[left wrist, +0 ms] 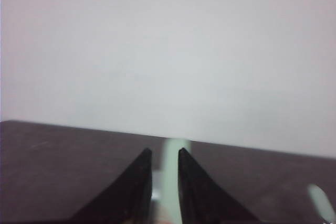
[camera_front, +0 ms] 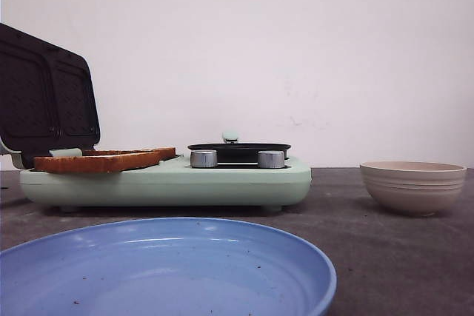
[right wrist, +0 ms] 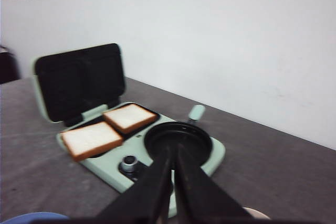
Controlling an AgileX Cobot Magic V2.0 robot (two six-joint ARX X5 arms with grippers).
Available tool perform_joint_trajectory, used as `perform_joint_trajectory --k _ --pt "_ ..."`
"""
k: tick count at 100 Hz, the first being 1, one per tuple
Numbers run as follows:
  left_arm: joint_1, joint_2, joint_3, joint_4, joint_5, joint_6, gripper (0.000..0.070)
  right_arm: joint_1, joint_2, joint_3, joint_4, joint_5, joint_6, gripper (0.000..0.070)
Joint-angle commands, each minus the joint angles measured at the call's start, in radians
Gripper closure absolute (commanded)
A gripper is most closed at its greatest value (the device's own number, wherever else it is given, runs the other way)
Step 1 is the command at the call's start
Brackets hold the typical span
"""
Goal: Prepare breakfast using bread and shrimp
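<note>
so both sets of fingers sit narrow and hold nothing: left fingers (left wrist: 164, 167), right fingers (right wrist: 174, 153). two bread (right wrist: 110, 130) slices already lie on the cooker (right wrist: 210, 153), its lid (camera_front: 46, 94) up. no shrimp shows; pan (right wrist: 178, 141), plate (camera_front: 296, 257) and bowl (camera_front: 413, 185) await.
</note>
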Motion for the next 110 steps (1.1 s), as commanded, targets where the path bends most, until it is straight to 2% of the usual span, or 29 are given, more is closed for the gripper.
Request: perform_joint_trajectory --k 1,18,22,27,35,39,48,59,91,110 --pt "0.035 0.032 0.077 -0.039 0.028 -0.024 0.0695 0.004 0.003 0.007 0.007 -0.004 0.018 0.07" --pt "0.14 0.143 0.214 -0.285 0.179 -0.051 0.0691 0.004 0.003 0.007 0.005 -0.003 0.018 0.07" --pt "0.159 0.171 0.24 -0.352 0.199 -0.085 0.0652 0.004 0.003 0.007 0.005 -0.003 0.018 0.07" --pt "0.182 0.207 0.266 -0.425 0.214 -0.134 0.0527 0.004 0.004 0.007 0.006 -0.003 0.018 0.07" --pt "0.216 0.259 0.286 -0.516 0.272 -0.202 0.0231 0.004 0.006 0.007 0.005 -0.003 0.018 0.07" --pt "0.23 0.278 0.287 -0.544 0.318 -0.223 0.0183 0.004 0.006 0.007 0.005 -0.003 0.018 0.07" --pt "0.257 0.332 0.287 -0.609 0.476 -0.236 0.0186 0.004 0.006 0.003 0.004 -0.003 0.018 0.07" --pt "0.27 0.379 0.287 -0.643 0.559 -0.236 0.0186 0.004 0.006 0.002 -0.009 -0.003 0.018 0.07" --pt "0.27 0.438 0.287 -0.617 0.56 -0.235 0.0199 0.004 0.006 0.002 -0.035 -0.003 0.041 0.07" --pt "0.27 0.449 0.287 -0.599 0.473 -0.236 0.0199 0.004 0.006 0.002 -0.036 -0.003 0.065 0.07"
